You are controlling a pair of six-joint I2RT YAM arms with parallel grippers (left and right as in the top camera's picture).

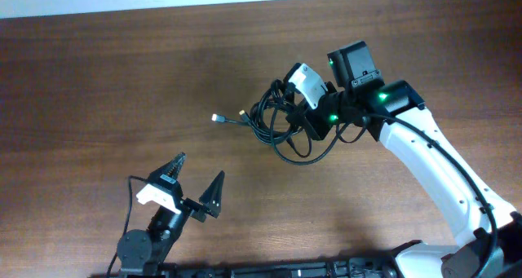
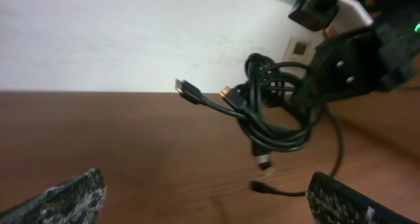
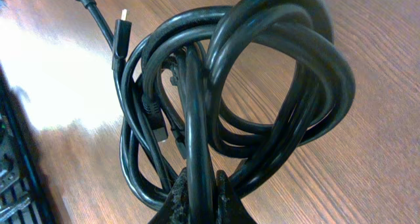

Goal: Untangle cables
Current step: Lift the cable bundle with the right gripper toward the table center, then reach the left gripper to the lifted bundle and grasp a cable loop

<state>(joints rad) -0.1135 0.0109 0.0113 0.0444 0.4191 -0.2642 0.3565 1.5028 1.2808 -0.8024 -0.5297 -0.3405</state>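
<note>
Pinching the glossy black coiled cables (image 3: 197, 119), the right tool (image 3: 200, 188) holds tight while the left tool (image 1: 201, 167) gapes wide

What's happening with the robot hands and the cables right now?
Right gripper shut on cable bundle, all tangled. Left gripper open, empty, apart from it. Nothing in the way.

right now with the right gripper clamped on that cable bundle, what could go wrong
1. The right gripper pinches only a strand or so of the cables; pulling may tighten the knot.
2. The left gripper is open and apart from the bundle, so nothing anchors it and the whole tangle may just follow.
3. The loose plug ends could catch in the loops.
</note>
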